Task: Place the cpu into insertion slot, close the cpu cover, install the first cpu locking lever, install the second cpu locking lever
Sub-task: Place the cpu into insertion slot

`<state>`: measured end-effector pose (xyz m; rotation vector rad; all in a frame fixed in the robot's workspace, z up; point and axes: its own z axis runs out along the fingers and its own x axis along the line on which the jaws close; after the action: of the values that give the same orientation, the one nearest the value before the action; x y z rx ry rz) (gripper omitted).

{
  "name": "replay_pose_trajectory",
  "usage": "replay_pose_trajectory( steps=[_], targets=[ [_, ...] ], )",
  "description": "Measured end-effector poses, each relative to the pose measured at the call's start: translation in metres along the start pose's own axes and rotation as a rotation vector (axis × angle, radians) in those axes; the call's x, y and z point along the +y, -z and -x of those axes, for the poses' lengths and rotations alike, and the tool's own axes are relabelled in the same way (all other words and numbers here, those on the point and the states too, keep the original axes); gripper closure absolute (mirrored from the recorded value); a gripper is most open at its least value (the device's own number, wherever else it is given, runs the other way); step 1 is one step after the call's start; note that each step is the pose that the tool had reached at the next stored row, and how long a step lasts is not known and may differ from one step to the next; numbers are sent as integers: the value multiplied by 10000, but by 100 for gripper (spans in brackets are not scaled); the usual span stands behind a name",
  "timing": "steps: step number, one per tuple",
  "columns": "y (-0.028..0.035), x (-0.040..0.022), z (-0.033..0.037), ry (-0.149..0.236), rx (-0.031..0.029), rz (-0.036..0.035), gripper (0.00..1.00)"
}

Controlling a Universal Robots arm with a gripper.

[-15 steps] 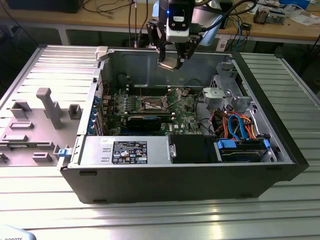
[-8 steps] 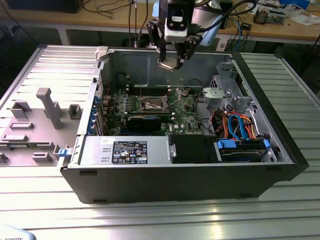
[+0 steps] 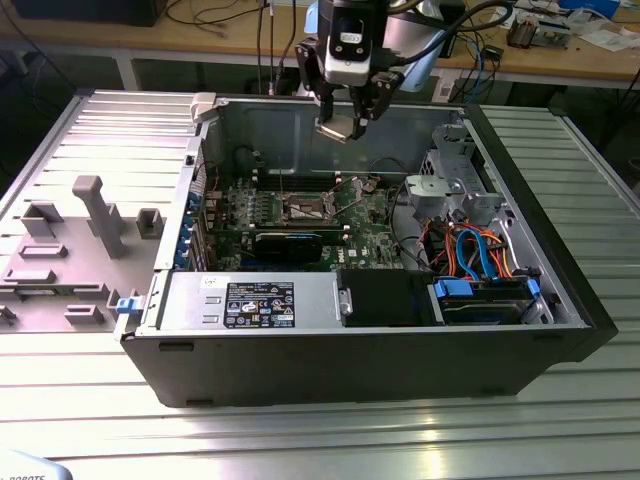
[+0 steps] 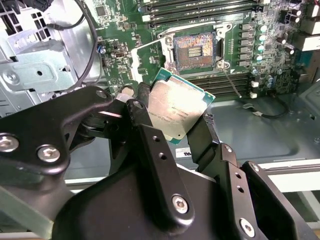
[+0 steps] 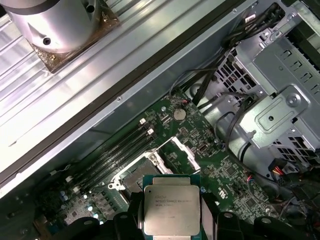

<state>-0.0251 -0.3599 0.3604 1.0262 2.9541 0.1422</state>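
**Chip held by its edges above the open case**

The cpu sits between the two black fingers of the gripper, jaws narrowed onto opposite edges of its green carrier, silvery lid facing the camera in both wrist views. In the exterior view the cpu hangs at upper middle of the frame under the gripper, well clear of the board and not yet in any socket.

As a thing to handle, it looks thin, stiff and light, so weight should be no worry. The smooth metal lid would likely slip under a flat pinch, and the hidden underside is probably delicate. The edge hold seen here is the sound one.

The slot lies uncovered on the motherboard, its tan contact field bare inside a metal rim. In the exterior view the slot is near frame centre, below and slightly left of the chip, apart from it. Memory slots run just beside it. The case rests on a ribbed table.
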Motion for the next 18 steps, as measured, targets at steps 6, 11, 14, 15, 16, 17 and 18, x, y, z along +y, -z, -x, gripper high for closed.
replay_pose_trajectory(
  steps=[6,11,14,15,16,17,18],
  targets=[
    [-2,0,0,-318,-28,6,45],
    [-5,0,0,-661,-59,12,45],
    [-6,0,0,-784,-70,15,45],
    [-6,0,0,-830,-74,16,45],
    [-7,-1,0,-896,-80,17,45],
    [-7,-1,0,-940,-84,18,45],
    [-7,-1,0,-981,-88,18,45]
  ],
)
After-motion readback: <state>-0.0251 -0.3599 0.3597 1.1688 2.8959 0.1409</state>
